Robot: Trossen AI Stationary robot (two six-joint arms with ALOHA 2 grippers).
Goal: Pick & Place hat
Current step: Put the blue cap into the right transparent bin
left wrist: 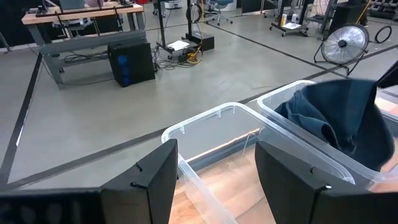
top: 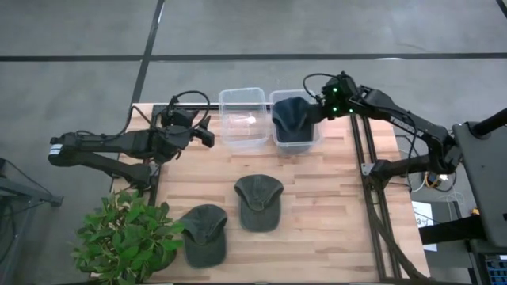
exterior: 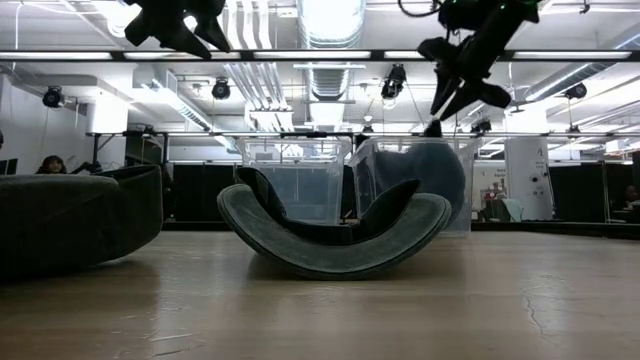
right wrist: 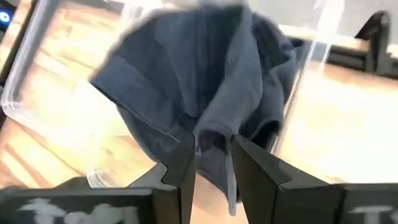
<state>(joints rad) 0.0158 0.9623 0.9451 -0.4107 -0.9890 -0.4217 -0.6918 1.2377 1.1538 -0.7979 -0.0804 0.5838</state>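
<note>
Your right pincer (right wrist: 211, 163) is clamped narrow on a dark blue hat (top: 291, 116), holding it over the right-hand clear bin (top: 295, 142) at the far edge of the surface (top: 333, 198). Your left pincer (left wrist: 214, 168) stands wide by the empty bin (top: 242, 119). Two green hats (top: 259, 201) (top: 205, 233) lie nearer.

Both arms are dark and slender, the right arm (top: 396, 119) showing small green lights near its wrist.

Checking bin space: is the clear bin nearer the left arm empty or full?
Empty. The left clear bin shows only bare plastic inside.
</note>
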